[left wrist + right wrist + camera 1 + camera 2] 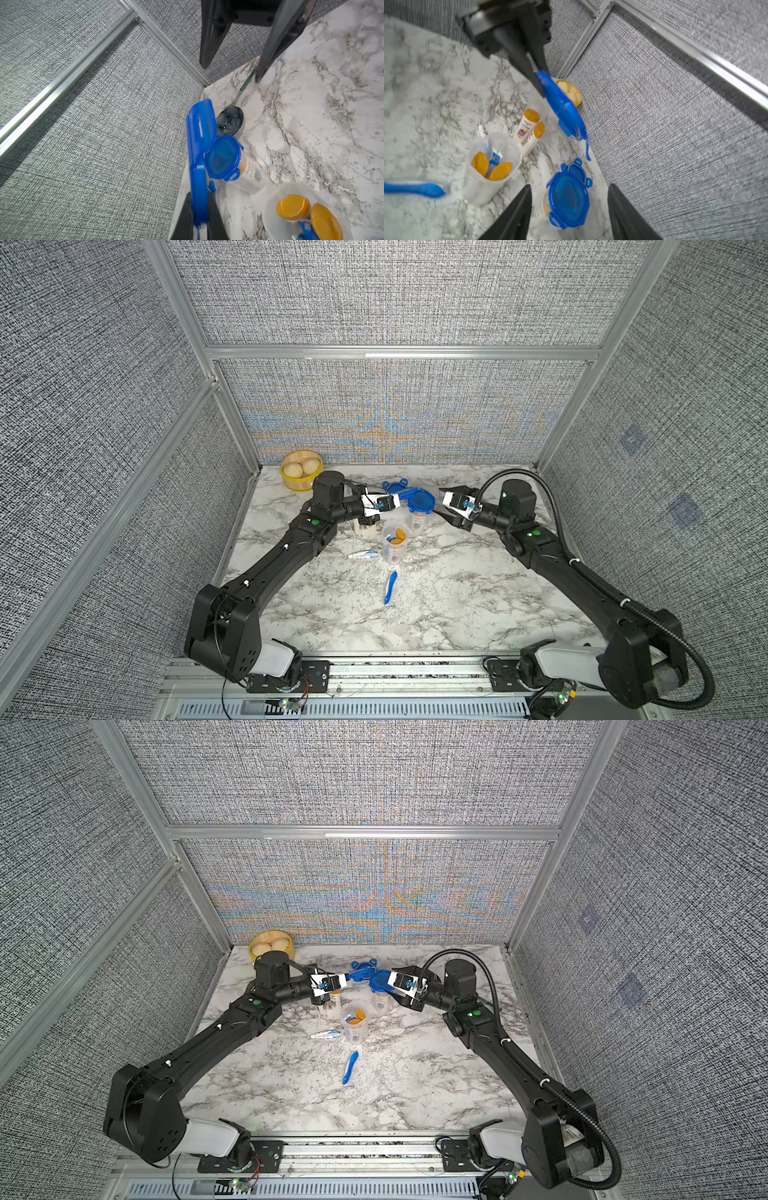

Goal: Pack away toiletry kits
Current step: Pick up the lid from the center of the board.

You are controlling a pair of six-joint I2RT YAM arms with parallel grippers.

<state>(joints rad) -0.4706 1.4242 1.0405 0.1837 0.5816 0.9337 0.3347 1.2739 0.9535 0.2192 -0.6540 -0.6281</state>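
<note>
The left claw is clenched on a blue four-tab clip lid, held off the surface behind the open clear plastic cup. The left wrist view cuts off the claw's fingers and shows the lid edge-on. The right claw is released. Its fingers are spread in empty air, higher than the lidded clear plastic cup, which stands just behind the open cup on the right arm's side. Its blue lid hides most of what it holds.

Two loose orange-capped white bottles stand beyond the open cup on the left arm's side, largely hidden under the left claw in both top views.

Everything rests on a white grey-veined marble tabletop, enclosed by grey woven wall panels in aluminium frames.

The open cup holds two orange-capped bottles, a blue brush and a tube. A white toothpaste tube lies just beside it, and a blue toothbrush lies nearer the arm bases. A yellow steamer basket with buns sits far behind it, in the corner. A dark grey flower-shaped dish shows only partly past the held lid.
</note>
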